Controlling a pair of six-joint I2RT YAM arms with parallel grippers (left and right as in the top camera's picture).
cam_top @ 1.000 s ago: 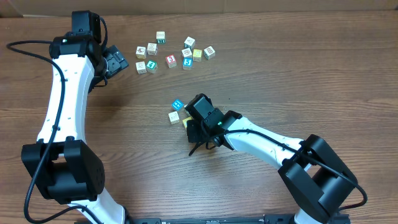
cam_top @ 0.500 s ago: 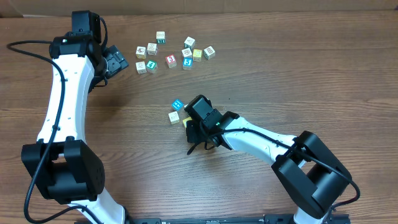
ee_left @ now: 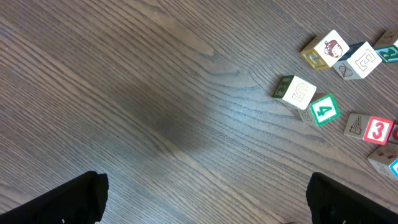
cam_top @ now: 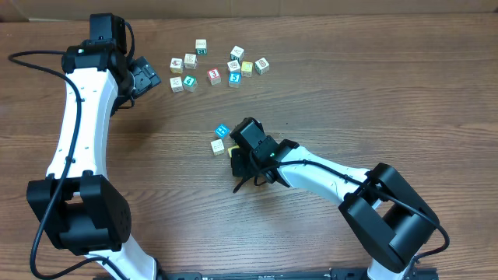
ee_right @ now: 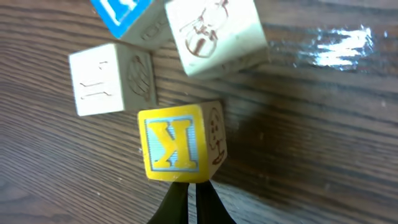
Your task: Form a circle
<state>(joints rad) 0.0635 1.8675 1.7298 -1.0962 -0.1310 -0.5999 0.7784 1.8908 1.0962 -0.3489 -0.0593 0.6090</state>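
The circle is a tight group of four small cubes: a blue one [ee_right: 121, 12], two whitish ones [ee_right: 109, 78] [ee_right: 214, 34] and a yellow "K" cube [ee_right: 177, 144]. In the overhead view the blue cube [cam_top: 222, 131] and a whitish cube [cam_top: 218, 145] show left of my right gripper [cam_top: 236, 158], which covers the others. The right gripper [ee_right: 191, 186] is shut, holds nothing, and its tips touch the yellow cube's near edge. My left gripper [ee_left: 208, 199] hangs open over bare wood, far from the group, with nothing between its fingers [ee_left: 74, 199].
A loose scatter of similar cubes [cam_top: 218, 66] lies at the back of the wooden table, just right of the left gripper [cam_top: 144, 78]. The left wrist view shows some of them, among them a green "4" cube [ee_left: 324, 109] and a red "3" cube [ee_left: 378, 130].
My right gripper has crept slightly left toward the group, still shut against the yellow cube. The left arm has not moved.
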